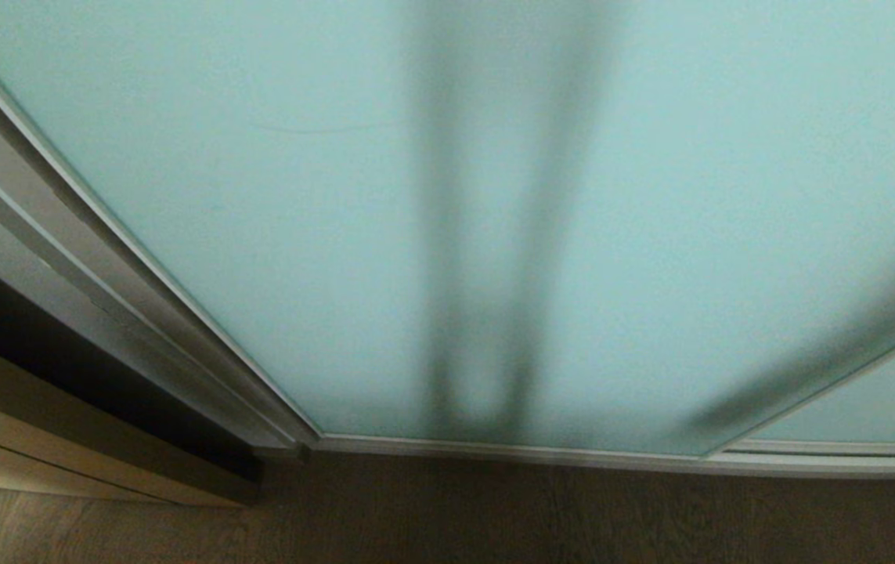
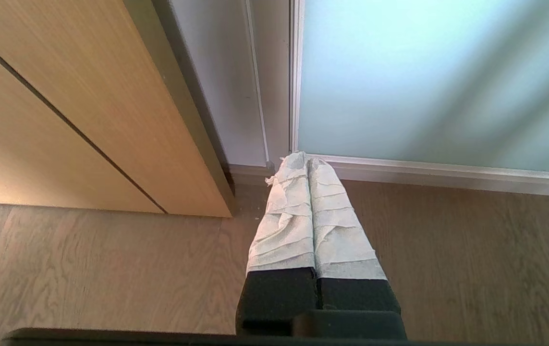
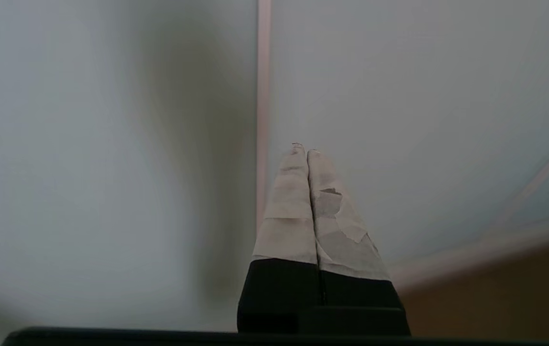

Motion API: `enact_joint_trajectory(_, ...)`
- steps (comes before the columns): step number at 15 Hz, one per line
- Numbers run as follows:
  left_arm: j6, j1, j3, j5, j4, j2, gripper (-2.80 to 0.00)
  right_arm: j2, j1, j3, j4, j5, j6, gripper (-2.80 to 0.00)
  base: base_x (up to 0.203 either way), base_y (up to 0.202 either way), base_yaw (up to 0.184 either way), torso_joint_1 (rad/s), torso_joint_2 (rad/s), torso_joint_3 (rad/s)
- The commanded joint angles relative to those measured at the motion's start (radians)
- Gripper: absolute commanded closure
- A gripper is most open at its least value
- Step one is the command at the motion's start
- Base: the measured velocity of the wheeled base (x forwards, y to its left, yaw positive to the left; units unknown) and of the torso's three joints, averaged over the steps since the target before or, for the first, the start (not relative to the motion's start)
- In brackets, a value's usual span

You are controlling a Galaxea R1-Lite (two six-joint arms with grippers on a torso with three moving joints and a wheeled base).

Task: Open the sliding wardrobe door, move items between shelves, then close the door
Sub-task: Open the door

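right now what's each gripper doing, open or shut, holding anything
left gripper: shut, holding nothing, above the floor.
right gripper: shut, holding nothing, facing the sliding wardrobe door.

Frosted glass of the sliding wardrobe door [image 1: 259, 235] hides the wardrobe's interior; only three dark bands [image 1: 486, 274] show through, too blurred to identify. The door's top runs past the head view's edge. In the right wrist view, a second panel [image 3: 423, 120] and the floor [image 3: 495, 298] are smeared.
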Motion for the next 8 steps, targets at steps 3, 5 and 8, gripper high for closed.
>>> enact_joint_trajectory(3,0.000,0.001,0.000,0.000,0.000,0.002,0.00,-0.024,0.015,0.324,-0.060,0.005,-0.019,0.00,0.000,0.000,0.000,0.000,0.00,0.000)
enact_joint_trajectory(5,0.001,0.002,0.000,0.000,0.000,0.002,0.00,-0.025,0.015,0.459,-0.180,0.033,-0.051,0.00,0.000,0.000,0.000,0.000,0.00,0.000)
enact_joint_trajectory(8,0.001,0.000,0.000,0.000,0.000,0.002,0.00,-0.027,0.017,0.586,-0.302,0.209,-0.060,0.00,0.000,0.000,0.000,0.000,0.00,0.000)
